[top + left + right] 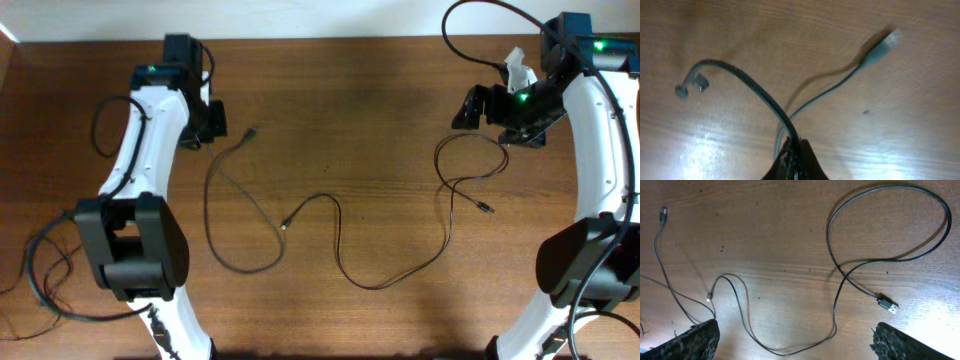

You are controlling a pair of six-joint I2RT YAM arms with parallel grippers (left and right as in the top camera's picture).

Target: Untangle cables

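Three thin black cables lie on the wooden table. The middle cable (209,190) runs from a plug (250,132) near my left gripper (214,126) down into a loop. The right cable (385,285) snakes from mid-table to a loop (890,225) and a USB plug (888,305) below my right gripper (470,108). In the left wrist view my left gripper (797,150) is shut on a dark cable (750,85). A grey strand with a plug (886,44) leaves beside it. My right gripper (795,330) is open and empty above the right cable.
The arms' own thicker black cables hang at the far left (45,270) and top right (480,40). The table's back edge (320,38) meets a white wall.
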